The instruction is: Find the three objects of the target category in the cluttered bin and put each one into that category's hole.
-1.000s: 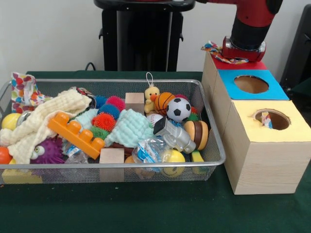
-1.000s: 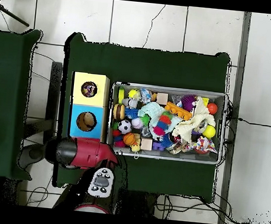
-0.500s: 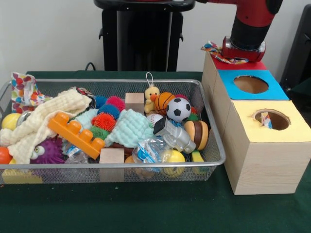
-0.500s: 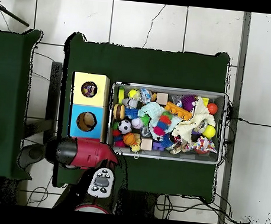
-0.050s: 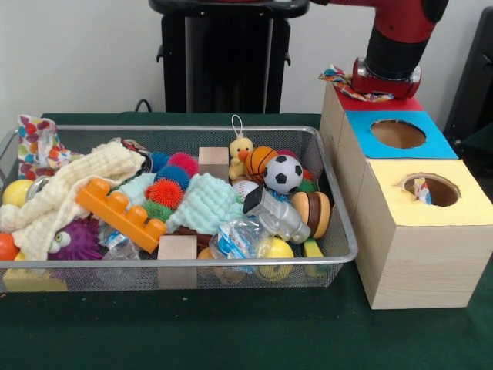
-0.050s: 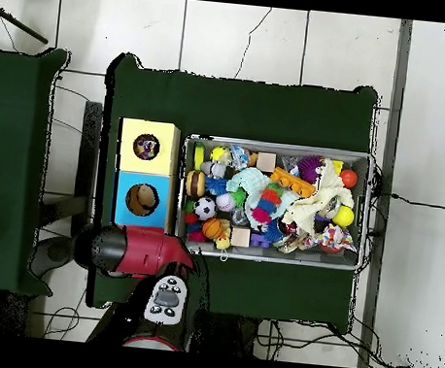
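While the red and black arm point(image 5: 400, 31) comes straight down from above, its gripper point(image 5: 387, 83) sits pressed low on the red-topped box point(image 5: 400, 103), over the spot where that box's hole would be. A multicoloured patterned cloth point(image 5: 343, 81) spills out from under it to one side; whether the gripper is clamping the cloth cannot be told, as its tips are hidden.

In the front view, directly in front of the gripper stand the blue-topped box point(image 5: 428, 142) and then the yellow-topped box point(image 5: 470, 204), each a pale wooden cube with a round hole. The wire mesh bin point(image 5: 327, 181) lies just beside the boxes, on the cloth's side, packed to its rim with soft cloths, spiky rubber balls, wooden cubes and an orange plastic brick point(image 5: 119, 212). A second patterned cloth point(image 5: 37, 142) lies in the bin's back left corner.
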Controlling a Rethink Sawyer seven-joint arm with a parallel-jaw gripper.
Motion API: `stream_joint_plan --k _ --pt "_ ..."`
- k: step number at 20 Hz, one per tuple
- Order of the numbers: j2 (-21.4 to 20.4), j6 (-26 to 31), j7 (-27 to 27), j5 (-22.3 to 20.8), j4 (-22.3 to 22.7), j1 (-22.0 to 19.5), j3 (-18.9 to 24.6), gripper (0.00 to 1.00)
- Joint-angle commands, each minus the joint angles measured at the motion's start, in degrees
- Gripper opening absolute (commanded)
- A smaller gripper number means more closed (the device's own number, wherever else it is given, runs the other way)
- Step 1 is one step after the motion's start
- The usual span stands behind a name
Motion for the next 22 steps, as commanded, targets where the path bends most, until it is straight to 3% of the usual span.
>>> stream_joint_plan --k 1,22 --pt "11.0 -10.8 7.5 -1.7 -8.6 -1.1 2.0 0.0" --pt "12.3 -6.5 9.0 -1.7 -12.6 0.8 -0.1 0.0"
